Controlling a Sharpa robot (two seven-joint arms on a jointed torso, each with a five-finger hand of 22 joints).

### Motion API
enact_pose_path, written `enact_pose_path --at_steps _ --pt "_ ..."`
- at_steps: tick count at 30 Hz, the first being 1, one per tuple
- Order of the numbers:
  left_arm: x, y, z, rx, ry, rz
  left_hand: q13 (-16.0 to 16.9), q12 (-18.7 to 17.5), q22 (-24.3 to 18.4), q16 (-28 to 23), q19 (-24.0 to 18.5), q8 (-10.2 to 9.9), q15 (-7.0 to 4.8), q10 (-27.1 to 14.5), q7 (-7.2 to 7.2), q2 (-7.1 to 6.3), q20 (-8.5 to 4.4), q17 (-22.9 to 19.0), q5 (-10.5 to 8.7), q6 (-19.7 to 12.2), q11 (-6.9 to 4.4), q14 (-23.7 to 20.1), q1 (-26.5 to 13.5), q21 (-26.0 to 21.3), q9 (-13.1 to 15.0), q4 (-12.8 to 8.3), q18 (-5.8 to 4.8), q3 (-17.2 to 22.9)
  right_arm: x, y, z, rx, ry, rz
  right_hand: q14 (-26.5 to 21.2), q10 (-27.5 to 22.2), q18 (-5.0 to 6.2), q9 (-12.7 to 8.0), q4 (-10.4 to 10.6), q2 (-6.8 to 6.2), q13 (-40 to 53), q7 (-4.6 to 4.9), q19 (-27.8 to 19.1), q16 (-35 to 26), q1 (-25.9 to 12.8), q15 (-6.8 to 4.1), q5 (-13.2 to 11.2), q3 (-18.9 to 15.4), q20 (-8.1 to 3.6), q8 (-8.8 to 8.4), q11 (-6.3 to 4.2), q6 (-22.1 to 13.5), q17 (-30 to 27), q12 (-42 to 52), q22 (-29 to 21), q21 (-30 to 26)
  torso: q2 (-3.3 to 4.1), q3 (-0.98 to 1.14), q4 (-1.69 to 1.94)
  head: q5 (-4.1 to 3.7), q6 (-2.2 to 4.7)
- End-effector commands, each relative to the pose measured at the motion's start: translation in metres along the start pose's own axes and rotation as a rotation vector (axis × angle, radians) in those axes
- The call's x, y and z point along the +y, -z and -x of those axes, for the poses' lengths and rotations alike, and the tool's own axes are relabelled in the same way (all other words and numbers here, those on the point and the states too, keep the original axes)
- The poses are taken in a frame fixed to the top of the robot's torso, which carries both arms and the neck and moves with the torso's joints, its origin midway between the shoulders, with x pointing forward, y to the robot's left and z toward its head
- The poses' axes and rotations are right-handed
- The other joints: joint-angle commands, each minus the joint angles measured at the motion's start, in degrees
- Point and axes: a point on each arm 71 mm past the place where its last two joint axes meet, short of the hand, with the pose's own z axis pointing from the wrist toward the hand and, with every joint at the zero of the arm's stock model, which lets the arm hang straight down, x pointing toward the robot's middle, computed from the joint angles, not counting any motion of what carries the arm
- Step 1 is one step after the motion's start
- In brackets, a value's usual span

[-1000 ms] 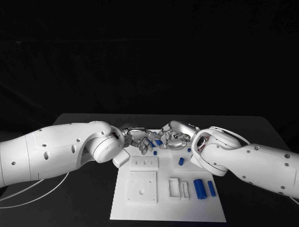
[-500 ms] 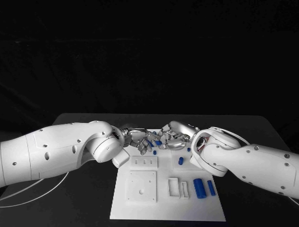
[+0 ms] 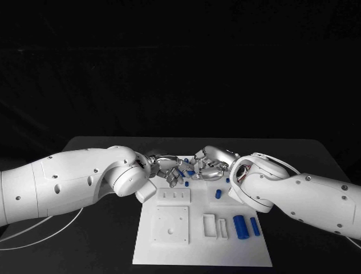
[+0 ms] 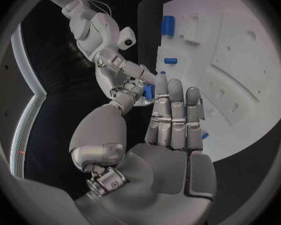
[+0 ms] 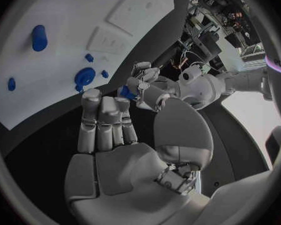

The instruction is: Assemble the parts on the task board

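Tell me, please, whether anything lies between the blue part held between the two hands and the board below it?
Nothing visible does. The small blue part sits pinched between the left hand and right hand above the task board's far end, with bare white surface beneath.

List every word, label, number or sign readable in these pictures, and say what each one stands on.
None can be read. The task board, the blue parts, the left hand and the right hand bear no legible lettering. Clutter in the room behind, in the right wrist view, is too small and blurred to read.
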Motion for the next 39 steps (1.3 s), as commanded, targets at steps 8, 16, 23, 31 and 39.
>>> enact_pose_path --at_steps 8,16,23,31,39 --pt "-0.0021 -0.0006 -0.002 0.009 -0.006 -0.011 0.07 -0.04 -0.14 0.27 -0.3 0.18 -0.06 0.18 -0.04 0.47 -4.12 0.13 -0.36 0.22 -0.3 0.32 0.2 -0.33 0.09 0.81 -0.7 0.07 0.0029 -0.0005 -0.0028 0.021 0.004 0.005 0.32 0.55 1.18 0.28 -0.41 0.09 0.02 1.58 0.41 -0.04 -0.39 -0.12 0.7 -0.13 0.04 1.32 -0.02 5.02 0.12 -0.04 0.76 0.22 -0.04 0.0 0.0 0.1 -0.01" --pt "-0.0029 -0.0011 -0.0034 0.014 -0.008 -0.012 0.1 -0.22 -0.1 0.24 -0.48 0.04 -0.08 0.13 0.03 3.13 -4.16 0.21 -0.29 -0.08 -0.26 0.19 2.13 -0.31 0.14 -0.42 -0.71 0.48 0.0033 -0.0006 -0.003 0.02 0.003 0.005 0.33 0.58 1.18 0.28 -0.45 0.1 0.03 1.57 0.44 -0.04 -0.43 -0.13 0.94 -0.14 0.04 1.33 -0.03 5.04 0.14 -0.05 0.76 0.22 0.0 -0.01 0.0 0.21 -0.02" --pt "-0.003 -0.0028 -0.0053 0.019 -0.009 -0.011 0.1 -0.42 -0.06 0.13 -0.65 -0.12 -0.02 0.12 0.1 5.58 -4.11 0.18 -0.11 -0.14 -0.19 0.16 4.21 -0.28 0.07 -2.61 -0.9 0.92 0.0052 -0.0005 -0.0042 0.023 0.002 0.009 0.35 0.61 1.18 0.28 -0.48 0.1 0.03 1.57 0.47 -0.04 -0.48 -0.13 1.19 -0.16 0.03 1.34 -0.04 5.05 0.15 -0.06 0.76 0.22 0.01 -0.01 0.0 0.2 -0.02" --pt "-0.002 -0.0038 -0.0043 0.014 -0.003 -0.009 0.11 -0.44 -0.07 0.12 -0.65 -0.13 -0.01 0.17 0.11 5.77 -4.09 0.18 -0.11 -0.1 -0.18 0.2 4.17 -0.28 0.05 -2.76 -0.95 0.83 0.0062 -0.0003 -0.0051 0.027 0.001 0.011 0.35 0.63 1.18 0.28 -0.51 0.11 0.04 1.56 0.49 -0.03 -0.5 -0.14 1.33 -0.17 0.03 1.35 -0.05 5.07 0.16 -0.06 0.76 0.22 -0.02 -0.02 -0.01 0.21 -0.09" --pt "-0.0014 -0.0032 -0.0039 0.021 0.011 -0.01 0.11 -0.72 -0.13 -0.02 -0.81 -0.4 0.05 0.24 0.19 8.63 -4.07 0.16 5.08 -0.1 -0.12 0.21 3.96 -0.35 -0.13 -4.18 -1.16 1.51 0.0046 -0.0006 -0.0054 0.027 0.001 0.007 0.37 0.66 1.18 0.29 -0.55 0.13 0.05 1.55 0.52 -0.03 -0.54 -0.15 1.58 -0.18 0.02 1.36 -0.06 5.1 0.18 -0.06 0.76 0.23 -0.02 -0.02 0.05 0.2 -0.1"
